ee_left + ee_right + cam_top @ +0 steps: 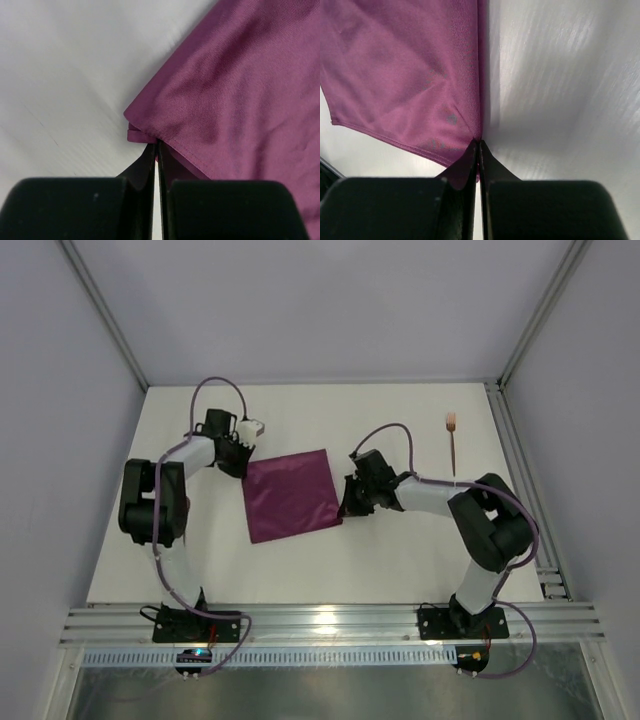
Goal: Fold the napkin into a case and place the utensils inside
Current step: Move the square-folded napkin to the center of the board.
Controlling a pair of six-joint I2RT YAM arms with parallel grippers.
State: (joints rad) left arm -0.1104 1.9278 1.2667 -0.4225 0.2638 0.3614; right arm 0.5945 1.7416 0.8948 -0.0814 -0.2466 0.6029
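Napkin (pixel 290 495) lies flat mid-table, doubled by the look of its layered edges. Left gripper (pixel 157 145) has its jaws pinched nearly together on the 10 o'clock corner. The right gripper (pixel 478 145) has the 4 o'clock corner the same way. Fork (pixel 453 445) lies well apart at 2 o'clock.

Risks, my read: both holds are fingertip-only, so a corner may slip on lift. The left may catch one layer and split the fold.

Table (pixel 400 560) is white, matte and smooth, with pale grey walls and an aluminium frame.
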